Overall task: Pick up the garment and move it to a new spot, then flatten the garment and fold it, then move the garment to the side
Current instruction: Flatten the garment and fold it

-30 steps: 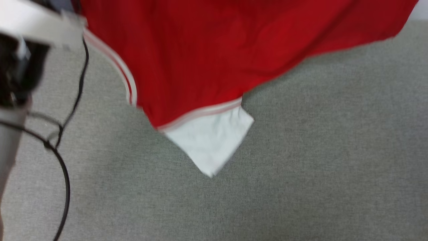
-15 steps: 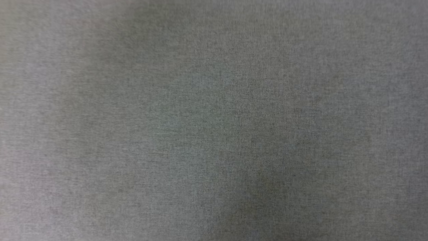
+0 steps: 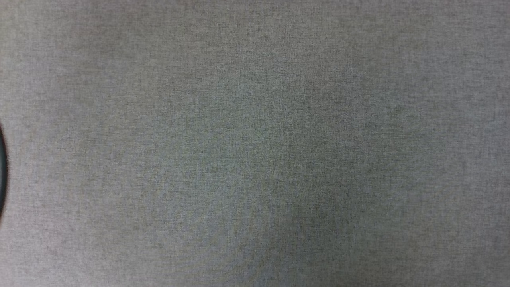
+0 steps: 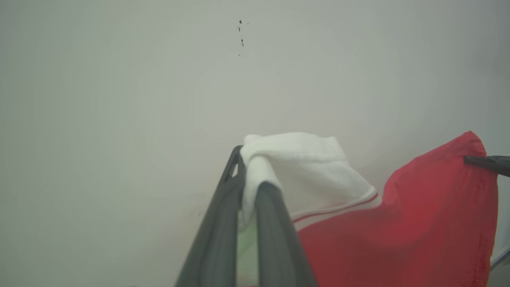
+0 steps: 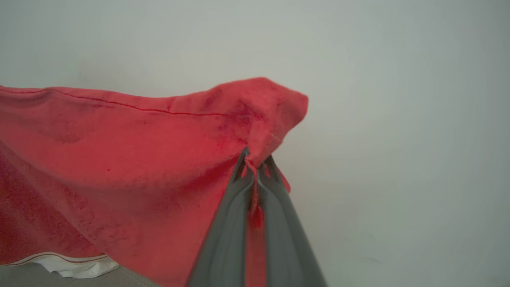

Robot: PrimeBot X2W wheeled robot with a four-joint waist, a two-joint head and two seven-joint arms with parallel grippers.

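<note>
Grey woven cloth covered the bench (image 3: 255, 143) nearest the robot; beyond it the left pincer (image 4: 250, 169) was clamped shut on the white sleeve (image 4: 306, 167) of the garment (image 4: 418, 231); the right pincer (image 5: 257, 161) was closed tight on a red corner (image 5: 275, 99); gripped at two points well apart, the garment hung spread in the air, probably so it could be carried and laid down flat; farthest off stood a pale wall (image 4: 119, 99).

You have nothing to read here: the garment (image 5: 119, 159) shows plain red and white cloth with striped trim, no legible letter, number or label.
</note>
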